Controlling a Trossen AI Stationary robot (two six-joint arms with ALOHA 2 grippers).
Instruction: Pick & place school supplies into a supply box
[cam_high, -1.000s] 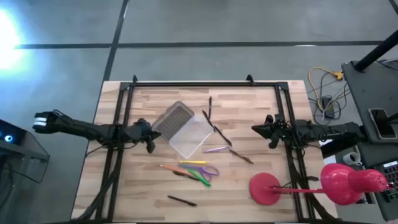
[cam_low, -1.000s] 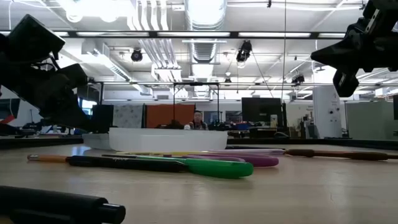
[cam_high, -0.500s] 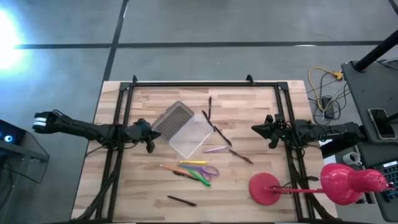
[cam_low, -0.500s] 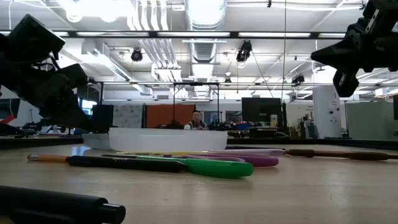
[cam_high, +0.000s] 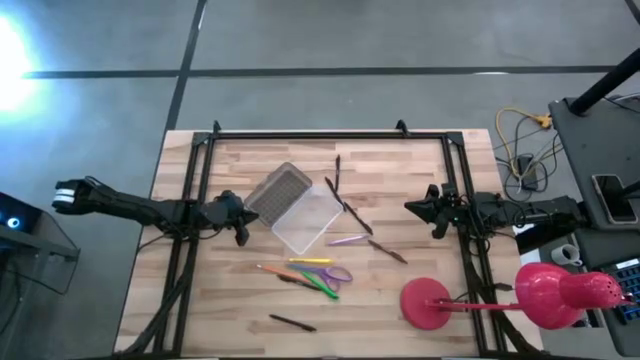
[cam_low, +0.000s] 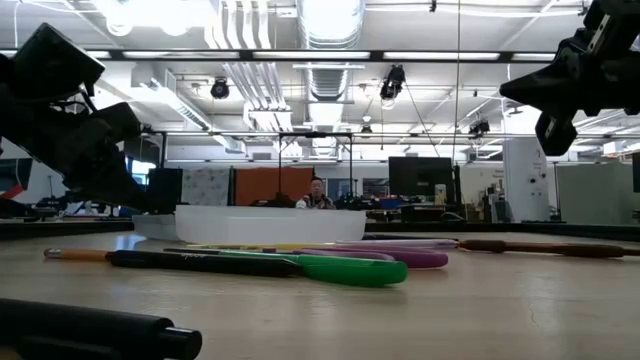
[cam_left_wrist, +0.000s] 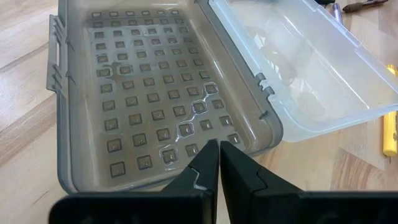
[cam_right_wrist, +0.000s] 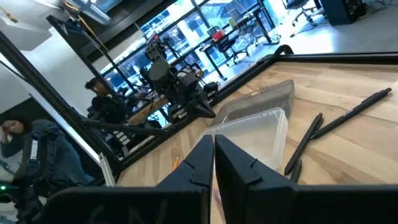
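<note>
1. Left gripper (cam_high: 240, 226), left of centre in the high view: fingers pressed together, holding nothing, tips just beside the ribbed lid (cam_high: 277, 190), seemingly parked.
2. Supply box (cam_high: 309, 219), centre: lid swung flat open, clear tray empty and ready to receive.
3. School supplies: pens, markers and purple-handled scissors (cam_high: 338, 273) scattered below and right of the box, none inside.
4. Right gripper (cam_high: 414, 209), right of centre: fingers together, empty, raised well apart from any pen.
5. Red lamp (cam_high: 430, 304), lower right: off to the side.
</note>
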